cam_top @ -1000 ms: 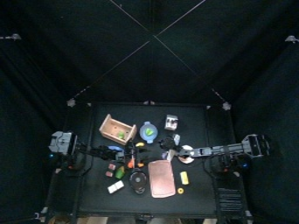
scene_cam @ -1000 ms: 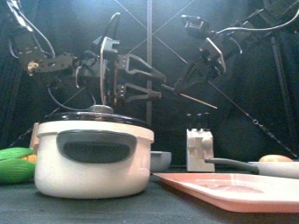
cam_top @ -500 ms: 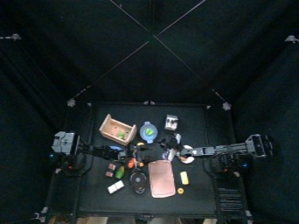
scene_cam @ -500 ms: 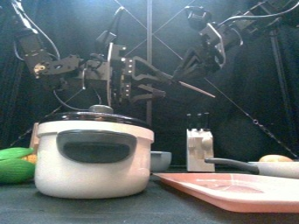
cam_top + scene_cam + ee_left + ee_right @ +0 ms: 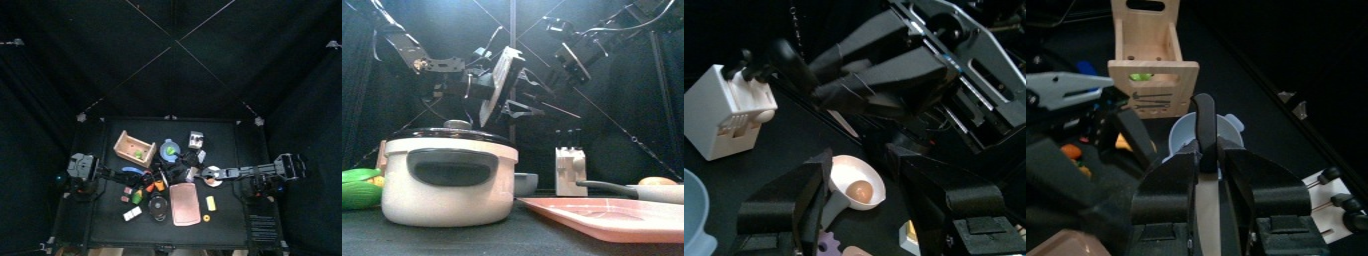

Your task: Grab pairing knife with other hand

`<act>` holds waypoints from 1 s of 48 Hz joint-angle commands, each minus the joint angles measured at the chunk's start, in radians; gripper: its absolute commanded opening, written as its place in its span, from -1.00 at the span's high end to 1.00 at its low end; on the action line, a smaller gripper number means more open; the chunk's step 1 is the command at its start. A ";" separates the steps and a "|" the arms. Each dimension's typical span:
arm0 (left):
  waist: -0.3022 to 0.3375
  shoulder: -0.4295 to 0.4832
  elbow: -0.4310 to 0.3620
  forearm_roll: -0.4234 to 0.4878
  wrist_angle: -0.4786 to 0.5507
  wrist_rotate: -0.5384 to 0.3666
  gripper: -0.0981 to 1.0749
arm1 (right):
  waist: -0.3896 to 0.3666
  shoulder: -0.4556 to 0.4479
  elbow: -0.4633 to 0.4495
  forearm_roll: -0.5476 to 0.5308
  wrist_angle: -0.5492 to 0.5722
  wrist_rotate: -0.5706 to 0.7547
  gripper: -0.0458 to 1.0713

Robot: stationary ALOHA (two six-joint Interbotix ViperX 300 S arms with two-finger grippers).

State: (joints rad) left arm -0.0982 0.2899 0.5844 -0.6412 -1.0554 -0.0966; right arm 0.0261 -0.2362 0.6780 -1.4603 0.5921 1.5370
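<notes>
Far left of the front view: a glossy green vegetable [image 5: 358, 188], rounded, low at the table edge. Next to it a cream pot [image 5: 449, 180], smooth-walled, with a broad dark handle and a dark domed lid topped by a knob. Behind and above the pot hangs the left gripper [image 5: 500, 85], matte black, jaws spread wide with nothing between them. The left wrist view confirms this: its two black jaws stand far apart, framing a small white bowl [image 5: 855, 182] holding a brownish round item, with a white knife block [image 5: 731, 108] off to one side and the other arm's black housing looming close.

Mid-table in the front view: the white knife block [image 5: 571, 170], boxy, dark handles poking from its top. A flat pink tray [image 5: 609, 212], smooth with a raised rim, lies at front right.

The right gripper [image 5: 572, 62] hangs high, right of centre. The right wrist view shows the paring knife [image 5: 1204, 150], black-handled with a pale blade, clamped between the half-closed jaws. Beyond it stand a wooden box [image 5: 1152, 60] and a pale blue bowl [image 5: 1189, 133].

The top view shows both arms meeting near mid-table.
</notes>
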 commanded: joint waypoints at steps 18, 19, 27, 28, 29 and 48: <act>0.005 0.074 -0.092 -0.110 -0.195 -0.002 -0.62 | 0.003 -0.002 -0.049 -0.002 0.058 0.011 -0.05; 0.005 0.075 -0.095 -0.110 -0.195 -0.002 -0.62 | 0.003 -0.002 -0.049 -0.002 0.058 0.011 -0.05; 0.008 0.092 -0.126 -0.110 -0.195 -0.002 -0.61 | 0.005 0.002 -0.055 -0.002 0.058 0.011 -0.05; 0.008 0.095 -0.129 -0.109 -0.195 -0.002 -0.61 | 0.003 0.002 -0.057 -0.002 0.058 0.011 -0.05; 0.009 0.100 -0.132 -0.109 -0.195 -0.002 -0.61 | 0.005 0.002 -0.057 -0.002 0.058 0.011 -0.05; 0.038 0.129 -0.178 -0.112 -0.195 -0.005 -0.25 | 0.006 0.002 -0.057 -0.002 0.058 0.009 -0.05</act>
State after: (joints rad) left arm -0.0706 0.4280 0.4326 -0.7547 -1.2410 -0.1028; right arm 0.0291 -0.2194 0.6473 -1.4588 0.6489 1.5447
